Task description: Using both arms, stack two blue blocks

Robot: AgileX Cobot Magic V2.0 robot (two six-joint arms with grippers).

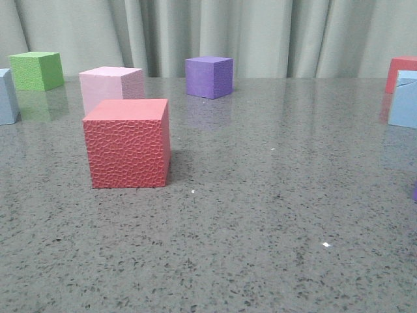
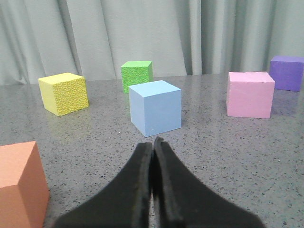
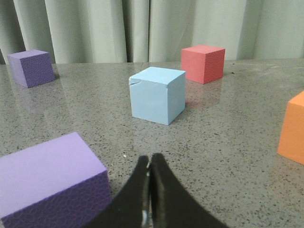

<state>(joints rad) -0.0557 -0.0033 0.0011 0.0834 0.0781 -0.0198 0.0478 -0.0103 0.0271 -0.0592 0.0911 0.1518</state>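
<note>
Both pincers pressed together, holding nothing: left pincer (image 2: 153, 145), right pincer (image 3: 149, 161). Risk: descending without spreading first would shove a block, and the purple cube (image 3: 50, 183) lower left crowds my right approach. Blue blocks sit mid-frame: left blue block (image 2: 155, 108) clean; right blue block (image 3: 157, 95) cracked at its upper edge.

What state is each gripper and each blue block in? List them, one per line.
Left gripper: shut, empty, short of its block.
Right gripper: shut, empty, short of its block.
Blue block on the left: upright on the table, not held, nothing on it.
Blue block on the right: upright on the table, not held, cracked at an upper edge.
</note>
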